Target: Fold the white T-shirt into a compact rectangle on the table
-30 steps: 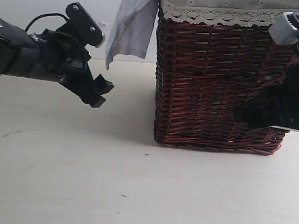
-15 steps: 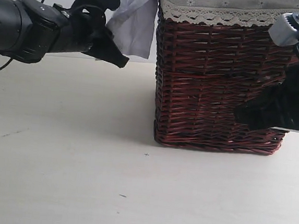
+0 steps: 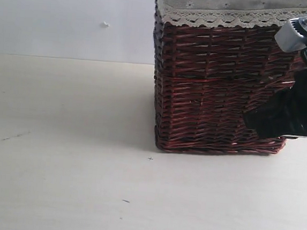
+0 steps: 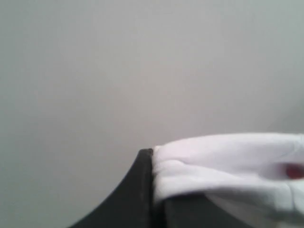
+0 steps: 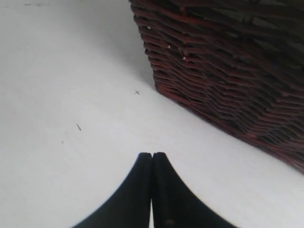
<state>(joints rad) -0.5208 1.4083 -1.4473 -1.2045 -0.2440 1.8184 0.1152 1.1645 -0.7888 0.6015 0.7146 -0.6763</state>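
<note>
Right claw point(image 3: 248, 119) shows dark against the near right side of the wicker basket point(image 3: 209, 87), which stands on the table point(image 3: 57, 166); from here I cannot tell its opening. At the left wrist, the left claw point(image 4: 153, 164) pinches a fold of the white T-shirt point(image 4: 223, 152), held up before a pale grey wall point(image 4: 118, 61). At the right wrist, the right claw's fingers point(image 5: 137, 190) press together above the table, near the basket.

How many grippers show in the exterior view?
1: the right gripper, by the basket. The left gripper shows only in its wrist view, clamping the white T-shirt.
</note>
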